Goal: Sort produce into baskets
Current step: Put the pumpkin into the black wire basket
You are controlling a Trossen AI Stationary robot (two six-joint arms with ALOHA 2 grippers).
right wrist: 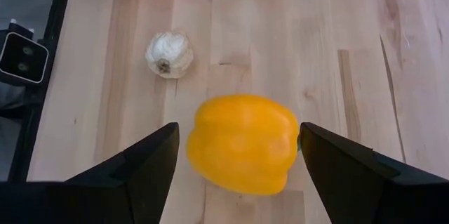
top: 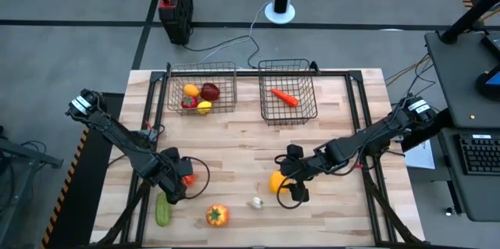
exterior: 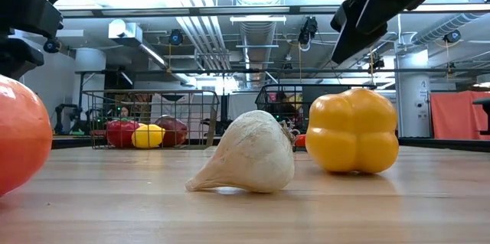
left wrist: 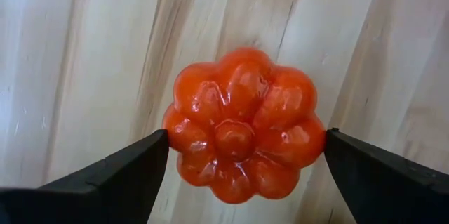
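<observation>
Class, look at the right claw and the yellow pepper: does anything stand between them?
Nothing visible does. The right claw stands open above the yellow pepper, and the garlic lies apart, beyond it.

Yellow pepper (right wrist: pixel 242 143), red ribbed tomato (left wrist: pixel 243 124), white garlic (right wrist: pixel 168 54)

Wooden table (top: pixel 234 136) with produce (top: pixel 255 202), baskets (top: pixel 201 89)
</observation>
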